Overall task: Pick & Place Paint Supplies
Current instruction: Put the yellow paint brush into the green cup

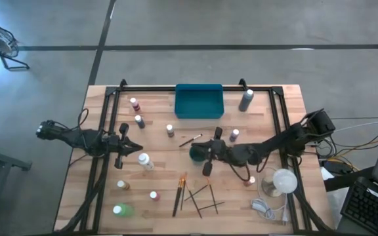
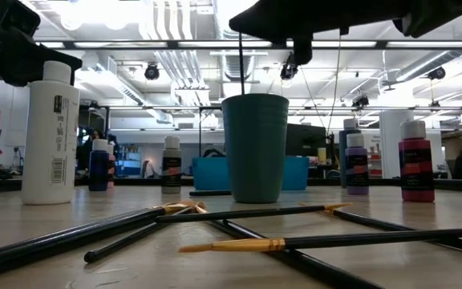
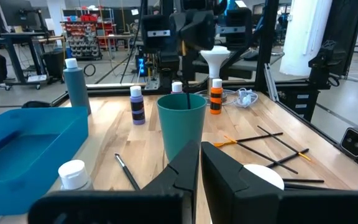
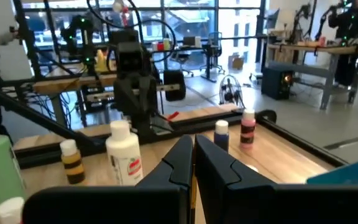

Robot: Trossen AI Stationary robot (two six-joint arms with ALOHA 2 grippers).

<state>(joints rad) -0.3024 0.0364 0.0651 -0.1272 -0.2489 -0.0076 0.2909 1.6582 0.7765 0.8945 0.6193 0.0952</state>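
My right gripper (image 1: 205, 153) hangs just over the dark green round plastic cup (image 2: 255, 147), near the middle of the wooden table (image 1: 156, 141). Its fingers are pressed together on a thin black paintbrush handle (image 2: 240, 64), which stands upright and goes down into the cup's mouth. In the right wrist view I see only a narrow slit between the fingers; the brush itself is hard to make out there.

My left gripper (image 1: 131, 148) waits on the left side of the table with its fingers together and nothing between them. A white bottle with a white cap (image 1: 144, 160) stands just beside its tip.

In front of the cup several thin long-handled paintbrushes (image 1: 195, 196) lie crossed over each other, one with an orange ferrule (image 1: 179, 191). One more brush (image 1: 190, 139) lies between the cup and the teal rectangular tray (image 1: 199, 101), which sits at the far edge.

Small white-capped bottles stand scattered: a pink one (image 1: 134, 103) and a dark one (image 1: 139, 121) far left, a brown one (image 1: 170, 130), a purple one (image 1: 233, 135) just behind my right arm, a taller grey one (image 1: 245, 99) beside the tray, a green one (image 1: 122, 210) at the near left corner. The most open room is between the tray and the cup.

In the low view the nearest brushes are cut off by the picture edge, and the cup hides part of the tray.
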